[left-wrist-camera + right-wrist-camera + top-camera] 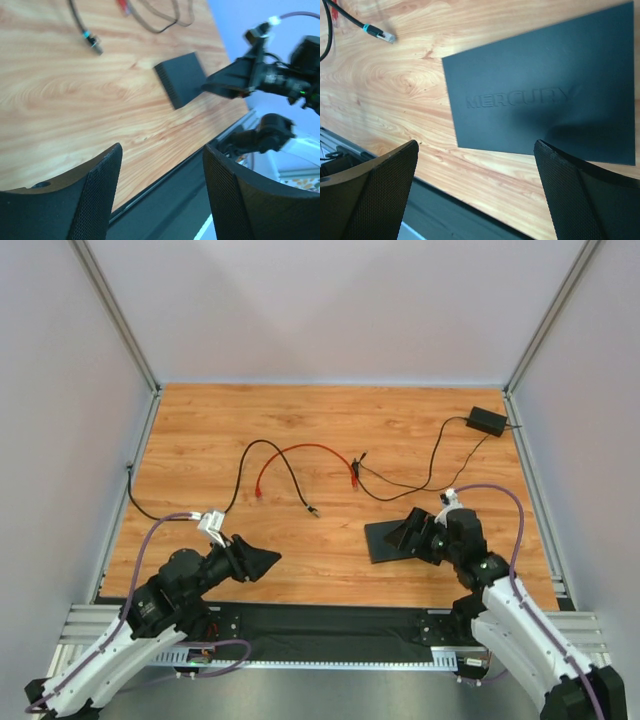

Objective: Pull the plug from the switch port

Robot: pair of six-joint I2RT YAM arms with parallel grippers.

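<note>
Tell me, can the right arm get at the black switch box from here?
Probably yes: the right gripper hangs open over the switch box, its fingers either side of the near edge, and nothing lies between them.

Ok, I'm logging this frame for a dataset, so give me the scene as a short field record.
switch: flat black box on table, MERCURY embossed on top
right gripper: open, hovering over switch
left gripper: open, empty
loose plug: lying on table, apart from switch
port: not visible; no cable seen entering switch
other: red cable, adapter brick far right
</note>
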